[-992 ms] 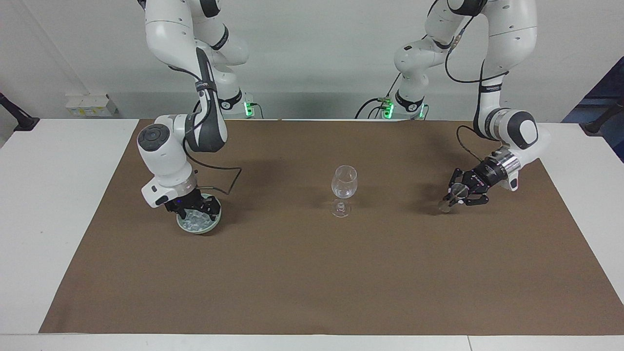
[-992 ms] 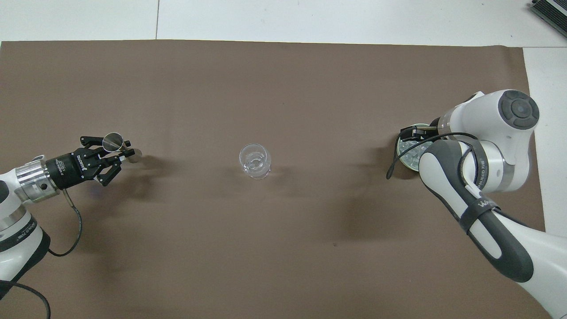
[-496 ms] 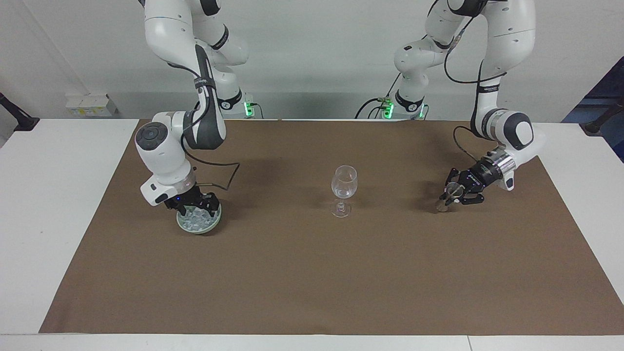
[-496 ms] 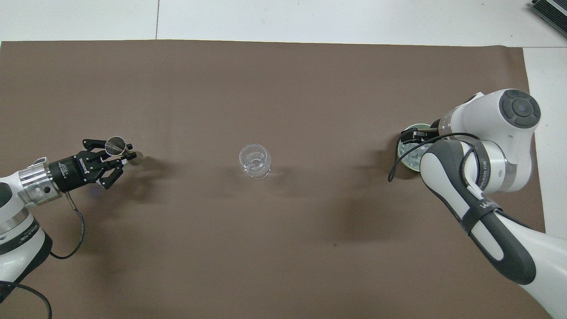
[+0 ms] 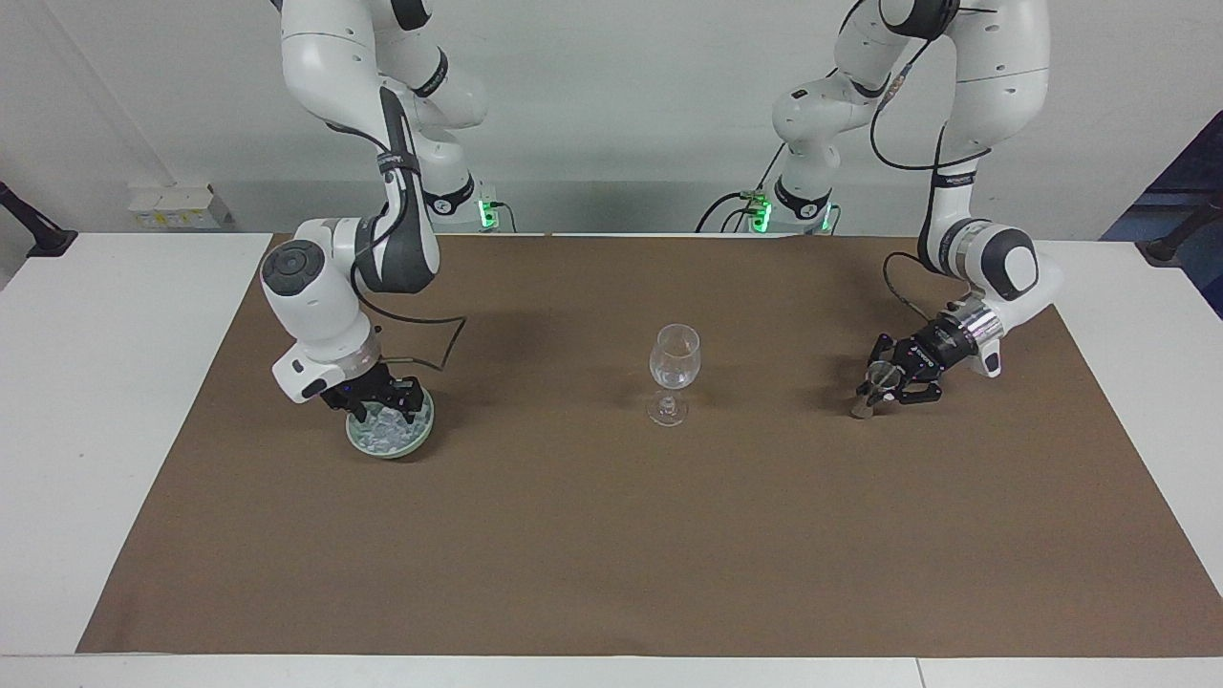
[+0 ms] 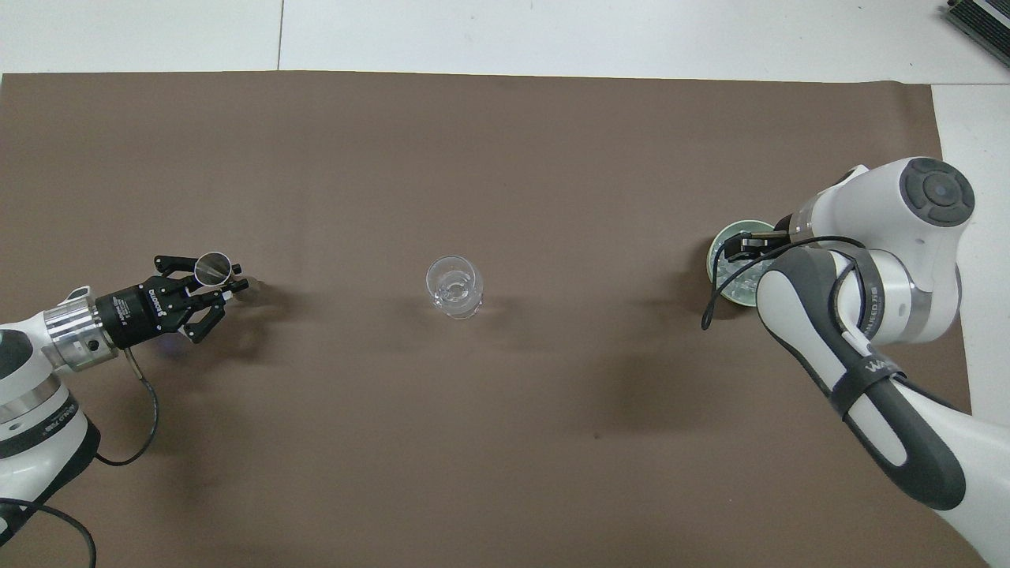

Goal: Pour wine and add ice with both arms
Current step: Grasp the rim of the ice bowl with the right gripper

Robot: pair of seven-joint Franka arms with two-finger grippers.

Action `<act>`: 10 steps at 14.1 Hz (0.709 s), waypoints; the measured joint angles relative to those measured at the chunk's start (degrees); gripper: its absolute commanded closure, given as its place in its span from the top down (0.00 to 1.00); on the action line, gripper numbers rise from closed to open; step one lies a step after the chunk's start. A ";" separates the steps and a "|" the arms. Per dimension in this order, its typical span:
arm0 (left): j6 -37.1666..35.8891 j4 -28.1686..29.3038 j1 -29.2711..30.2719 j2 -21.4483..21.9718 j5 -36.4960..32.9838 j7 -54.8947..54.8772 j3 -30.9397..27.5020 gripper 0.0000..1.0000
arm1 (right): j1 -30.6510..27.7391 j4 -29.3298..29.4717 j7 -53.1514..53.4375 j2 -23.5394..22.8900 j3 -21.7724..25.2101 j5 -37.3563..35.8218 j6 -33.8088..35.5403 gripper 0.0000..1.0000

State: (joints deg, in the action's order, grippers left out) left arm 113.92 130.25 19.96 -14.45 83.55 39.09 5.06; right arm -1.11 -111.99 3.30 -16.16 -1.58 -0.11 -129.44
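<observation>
A clear wine glass [image 5: 675, 358] [image 6: 454, 285] stands upright mid-mat. My left gripper [image 5: 881, 380] [image 6: 222, 281] is shut on a small shiny metal cup [image 5: 871, 390] [image 6: 211, 268]. The cup is held tilted just above the mat, toward the left arm's end of the table, well apart from the glass. A pale green bowl [image 5: 420, 435] [image 6: 730, 233] holding the ice [image 5: 380, 432] [image 6: 738, 276] sits toward the right arm's end. My right gripper [image 5: 380, 401] [image 6: 742, 249] points down into the bowl, right at the ice heap. The right wrist hides part of the bowl from above.
A brown mat [image 5: 611, 554] covers most of the white table [image 5: 105, 382]. A black cable [image 5: 439, 349] from the right arm loops low beside the bowl. The right arm's forearm [image 6: 860, 394] reaches in over the mat near the bowl.
My left gripper has sunk lower with the tilted cup and drawn back a little. The right wrist has shifted slightly sideways over the bowl, so more of its rim shows from above.
</observation>
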 measured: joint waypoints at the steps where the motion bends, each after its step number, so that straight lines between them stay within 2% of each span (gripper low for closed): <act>1: 0.02 0.00 0.00 -0.03 0.00 -0.10 0.00 0.02 | 0.00 -0.09 0.00 0.01 0.00 0.00 0.00 0.56; 3: 0.27 0.00 0.00 -0.02 0.00 -0.22 0.00 0.12 | 0.00 -0.31 -0.03 0.03 0.00 0.00 0.00 0.27; 5: 0.81 0.00 0.00 -0.03 0.00 -0.24 0.00 0.14 | 0.00 -0.39 -0.03 0.04 0.00 0.00 0.00 0.10; 6: 0.98 0.00 0.00 -0.03 0.00 -0.25 0.00 0.14 | 0.00 -0.39 -0.03 0.08 0.01 0.00 0.00 0.04; 8: 1.09 0.00 -0.03 -0.03 0.00 -0.29 0.01 0.16 | 0.00 -0.44 -0.03 0.25 0.03 0.00 0.00 0.00; 10: 1.09 0.03 -0.14 -0.08 0.00 -0.44 0.11 0.21 | 0.00 -0.45 -0.03 0.49 0.03 0.00 0.00 0.00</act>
State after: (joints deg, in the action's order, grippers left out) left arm 115.01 130.28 19.82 -14.53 83.55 38.65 5.17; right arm -1.11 -112.44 3.27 -15.67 -1.55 -0.11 -129.44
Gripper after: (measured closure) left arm 0.775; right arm 0.731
